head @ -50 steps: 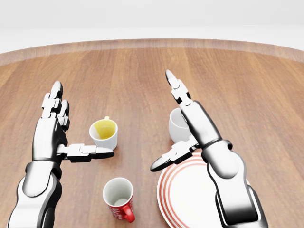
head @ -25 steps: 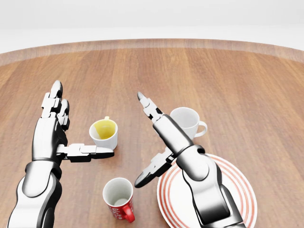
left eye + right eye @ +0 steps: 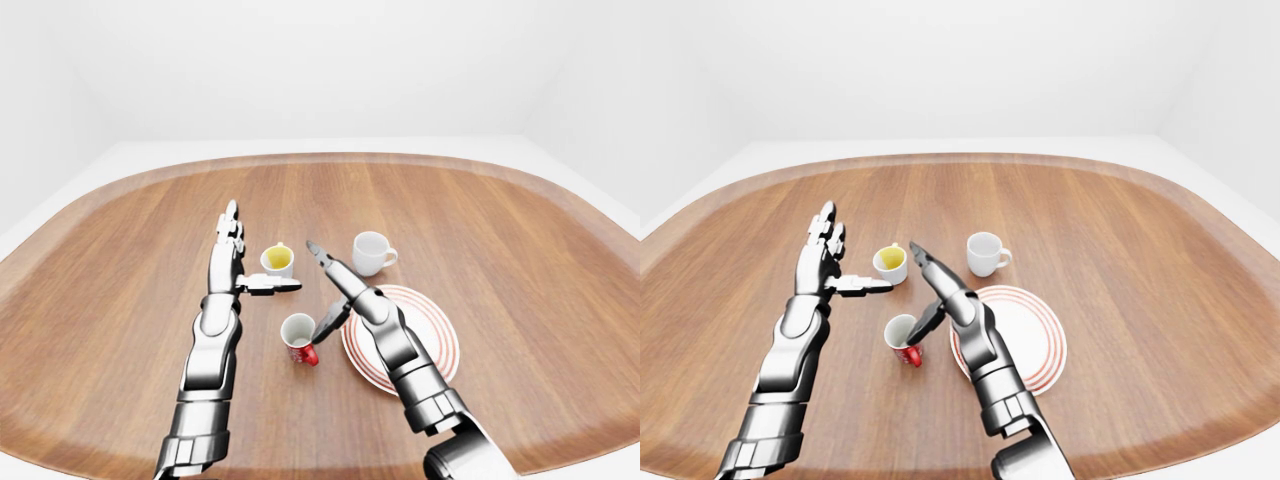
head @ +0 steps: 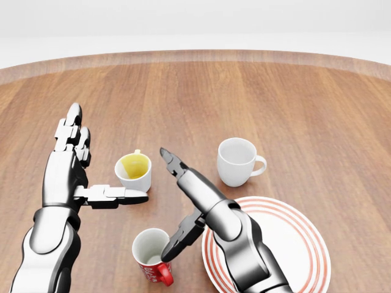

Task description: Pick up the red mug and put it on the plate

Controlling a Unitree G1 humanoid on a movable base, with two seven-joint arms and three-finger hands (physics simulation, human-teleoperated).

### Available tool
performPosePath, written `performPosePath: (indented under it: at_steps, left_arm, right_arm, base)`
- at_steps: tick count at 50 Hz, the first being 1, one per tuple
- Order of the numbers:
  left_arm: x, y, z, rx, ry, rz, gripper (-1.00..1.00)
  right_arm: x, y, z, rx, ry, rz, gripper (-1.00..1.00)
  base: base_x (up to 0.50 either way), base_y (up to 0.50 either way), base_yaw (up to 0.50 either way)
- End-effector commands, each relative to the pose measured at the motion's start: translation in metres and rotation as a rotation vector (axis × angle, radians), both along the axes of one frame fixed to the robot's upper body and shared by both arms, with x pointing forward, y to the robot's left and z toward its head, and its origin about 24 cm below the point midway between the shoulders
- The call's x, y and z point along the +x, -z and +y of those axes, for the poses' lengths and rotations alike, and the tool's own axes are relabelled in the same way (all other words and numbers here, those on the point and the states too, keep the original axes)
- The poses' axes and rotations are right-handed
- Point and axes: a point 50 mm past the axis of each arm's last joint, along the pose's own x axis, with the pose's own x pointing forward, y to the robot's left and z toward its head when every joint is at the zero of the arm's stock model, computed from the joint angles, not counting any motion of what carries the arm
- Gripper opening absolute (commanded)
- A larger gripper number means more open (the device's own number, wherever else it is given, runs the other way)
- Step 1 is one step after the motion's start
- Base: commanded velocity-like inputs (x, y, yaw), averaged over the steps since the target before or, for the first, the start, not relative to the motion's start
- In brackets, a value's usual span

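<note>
Head view shows whole red mug (image 4: 154, 256) near bottom — right hand (image 4: 183, 210) spread open beside it, hiding plate (image 4: 305, 244) edge; left hand (image 4: 79, 177) open too.

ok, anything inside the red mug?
The red mug with the white interior looks empty where visible. The right hand's lower finger overlaps its rim on the right in the head view, hiding that part.
</note>
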Motion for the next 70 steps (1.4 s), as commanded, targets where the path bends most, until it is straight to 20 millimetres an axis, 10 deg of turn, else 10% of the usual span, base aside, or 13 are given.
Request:
performPosePath:
  at_steps: [1,70]
  left_arm:
    - [0.000,-0.002,-0.001,0.001,0.004,-0.006,1.00]
    - [-0.003,0.000,0.002,-0.011,0.003,-0.004,1.00]
  right_arm:
    - [-0.001,0.013,0.013,-0.040,-0.030,0.056,1.00]
    - [-0.018,0.081,0.044,-0.227,-0.042,0.332,1.00]
  base:
    - [0.00,0.00,0.00]
    - [0.00,0.00,0.00]
